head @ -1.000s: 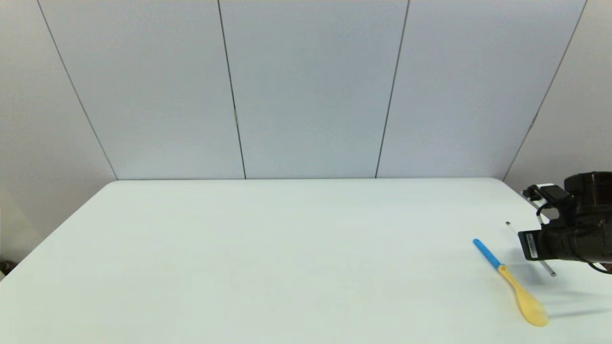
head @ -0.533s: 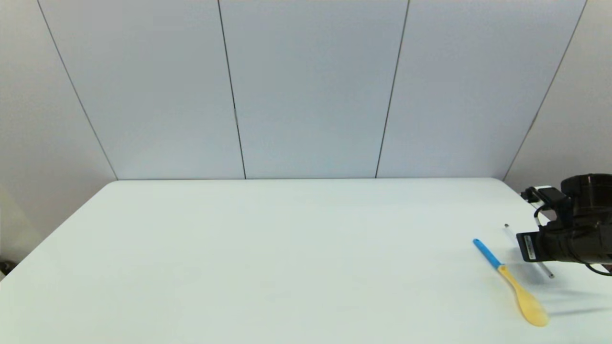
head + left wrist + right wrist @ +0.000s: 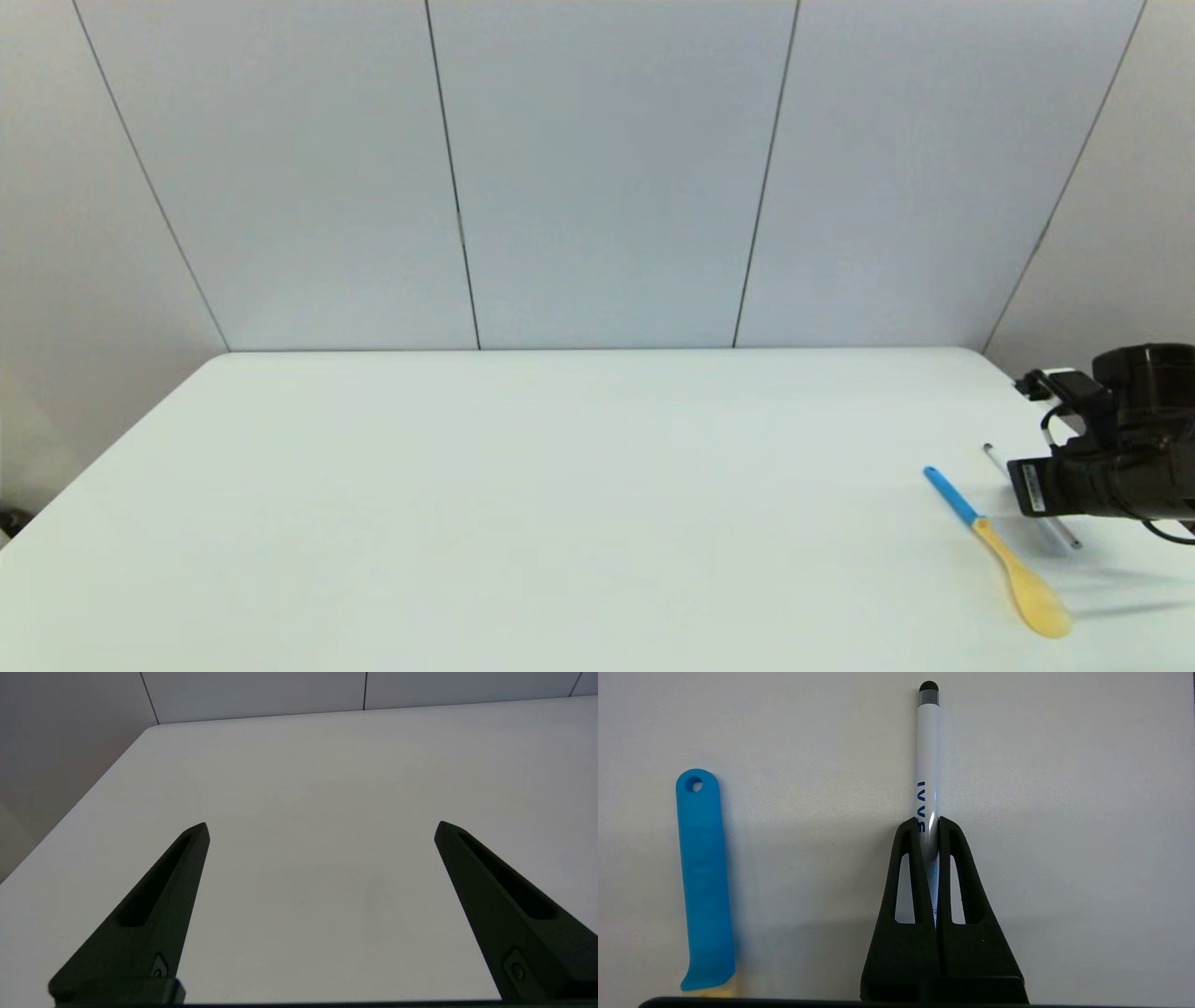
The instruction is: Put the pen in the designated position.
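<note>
The pen (image 3: 927,756) has a glossy white barrel with blue lettering, a grey band and a black rounded tip. The spoon (image 3: 1004,553) pairs a bright blue handle with a pale yellow bowl. The right claw (image 3: 928,826) is matte black, as is the left claw (image 3: 321,830). The tabletop (image 3: 523,504) is plain white, unpatterned. Behind it, the wall panels (image 3: 597,168) are pale grey-blue with thin dark seams.

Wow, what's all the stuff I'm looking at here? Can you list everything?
pen: one, white with a dark tip, near the table's right edge, clamped in the right hand
spoon: one, yellow bowl with blue handle, lying beside the pen, apart from it
table: one, white, before grey wall panels
right hand: one, black, closed on the pen's barrel
left hand: one, black, fingers wide apart above bare tabletop, holding nothing
</note>
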